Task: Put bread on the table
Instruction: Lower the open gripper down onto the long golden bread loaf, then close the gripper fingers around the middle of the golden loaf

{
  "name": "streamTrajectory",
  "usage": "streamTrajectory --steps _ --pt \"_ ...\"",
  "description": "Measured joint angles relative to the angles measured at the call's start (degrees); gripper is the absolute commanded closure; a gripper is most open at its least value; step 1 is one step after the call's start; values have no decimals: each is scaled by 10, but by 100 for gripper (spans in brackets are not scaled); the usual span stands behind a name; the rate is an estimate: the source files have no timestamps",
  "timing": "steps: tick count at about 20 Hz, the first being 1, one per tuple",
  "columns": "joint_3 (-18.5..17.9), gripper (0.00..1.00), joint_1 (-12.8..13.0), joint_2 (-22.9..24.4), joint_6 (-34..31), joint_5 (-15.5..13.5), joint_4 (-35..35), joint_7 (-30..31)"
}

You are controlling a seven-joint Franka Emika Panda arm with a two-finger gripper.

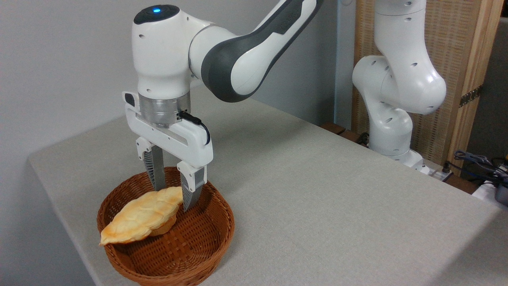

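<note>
The gripper [174, 195] has its two fingers down inside the basket [206, 242], one on each side of the near end of the bread [145, 216]. The jaws are around that end, though I can't quite tell whether they have a hold on the bread, or how tight.

The bread sits in the back left part of the basket. Its far tip pokes out over the basket's left rim. A small round bun [163, 229] seems to peek out from under the bread, closer to the basket's middle.

The basket stands on the table [317, 190], near its front left corner.

I think the step now is getting a firm hold on the bread and lifting it out. To do it well, the arm should go straight up and slowly, because the bread is long and would be held only at one end, so it may tip or slip. It should clear the basket's rim, move to the bare cloth right of the basket, and come down low before letting go.
</note>
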State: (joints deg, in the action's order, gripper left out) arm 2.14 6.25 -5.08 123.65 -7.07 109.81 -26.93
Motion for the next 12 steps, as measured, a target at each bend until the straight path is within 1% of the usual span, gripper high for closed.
streamTrajectory --steps 4,7,10,12 --pt "1 0 0 -4 19 0 0 0" --pt "7 0 0 -7 22 0 0 0" --pt "10 0 0 -13 54 0 0 0" --pt "10 0 0 -18 64 0 0 0"
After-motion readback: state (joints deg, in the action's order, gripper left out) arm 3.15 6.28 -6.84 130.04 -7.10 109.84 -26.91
